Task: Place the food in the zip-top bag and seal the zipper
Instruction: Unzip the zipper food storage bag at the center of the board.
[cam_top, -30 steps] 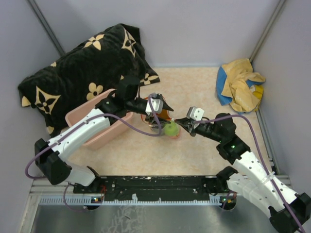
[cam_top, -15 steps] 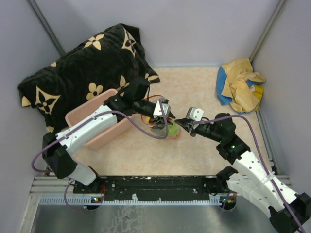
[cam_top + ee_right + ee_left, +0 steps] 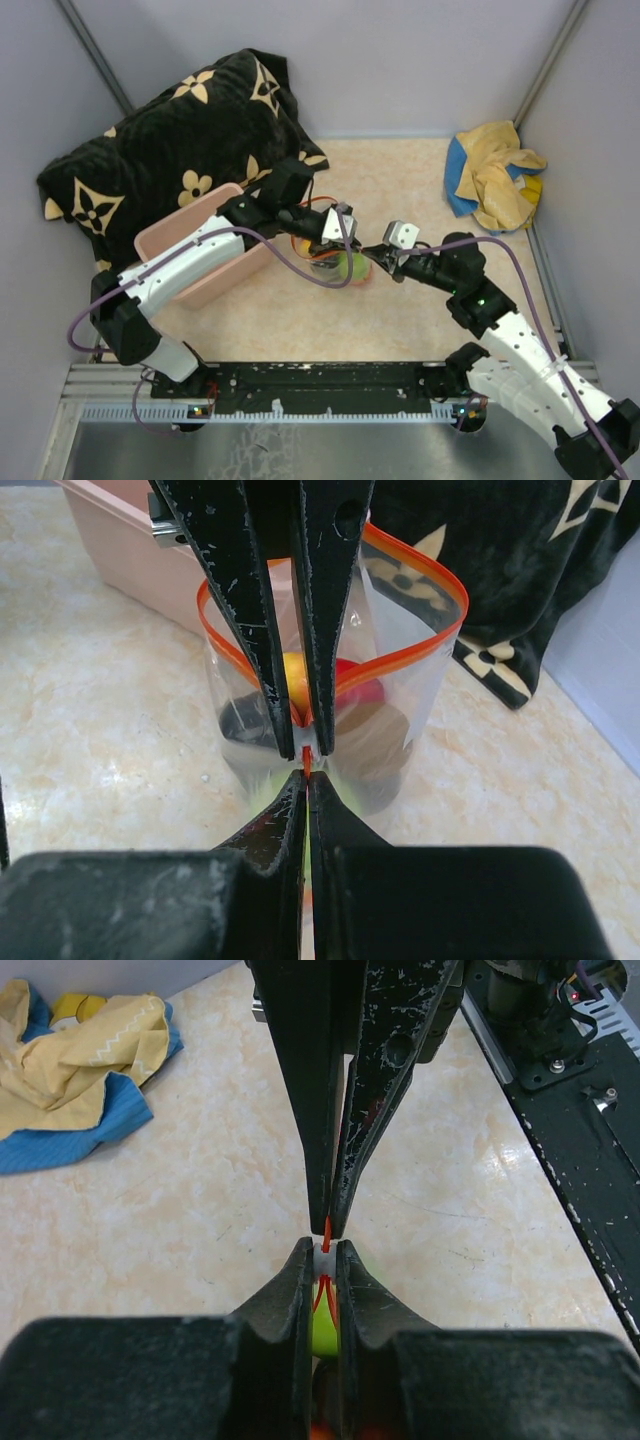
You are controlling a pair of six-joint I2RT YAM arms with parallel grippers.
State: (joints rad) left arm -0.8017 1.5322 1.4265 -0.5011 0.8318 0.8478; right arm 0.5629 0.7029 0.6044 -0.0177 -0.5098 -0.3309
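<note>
The zip-top bag stands on the table with its mouth gaping. The orange-red zipper loops round the mouth. Inside lies the food: a yellow piece, a red one, a brown one and a green one. My right gripper is shut on the near end of the zipper strip. My left gripper meets it tip to tip and is shut on the white slider of the zipper. From above, both grippers meet at the right corner of the bag.
A pink tub stands left of the bag, under the left arm. A black patterned cushion lies behind the tub. A yellow and blue cloth is bunched at the back right. The black base rail runs along the near edge.
The left gripper has come down a little at the right gripper's tips and closed on the white slider. The right arm has held still.
</note>
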